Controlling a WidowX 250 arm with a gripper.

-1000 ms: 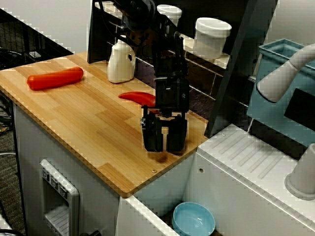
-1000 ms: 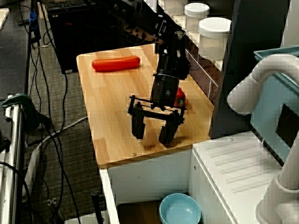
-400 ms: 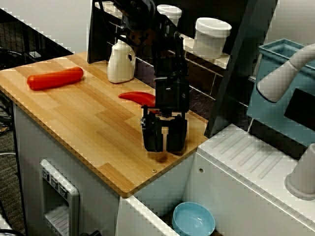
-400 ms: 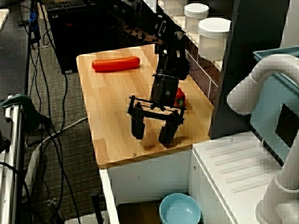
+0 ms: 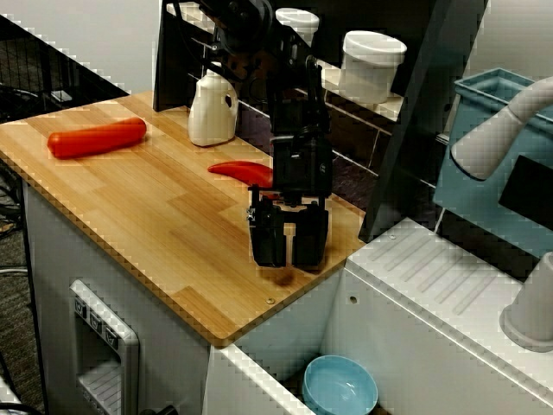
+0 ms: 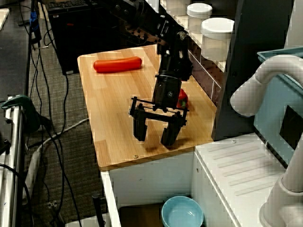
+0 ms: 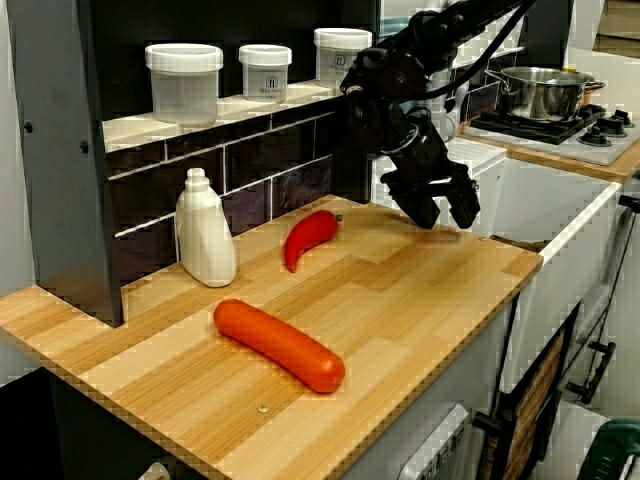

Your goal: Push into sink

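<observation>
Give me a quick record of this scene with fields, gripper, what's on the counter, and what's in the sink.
gripper: gripper open, empty, low over the wooden counter near its sink-side edge
red pepper: red pepper on the counter, behind the gripper toward the back wall
sausage: orange sausage at the counter's far end from the sink
bottle: white bottle upright by the back wall
sink: sink holds a blue bowl

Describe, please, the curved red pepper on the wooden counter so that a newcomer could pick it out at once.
Start at the wooden counter and look along its back edge, by the dark tiled wall. There, between the white bottle and the open end effector, lies the red pepper. Unlike the longer, straight orange-red sausage nearer the front edge, it is short, curved and tapers to a point.
</observation>
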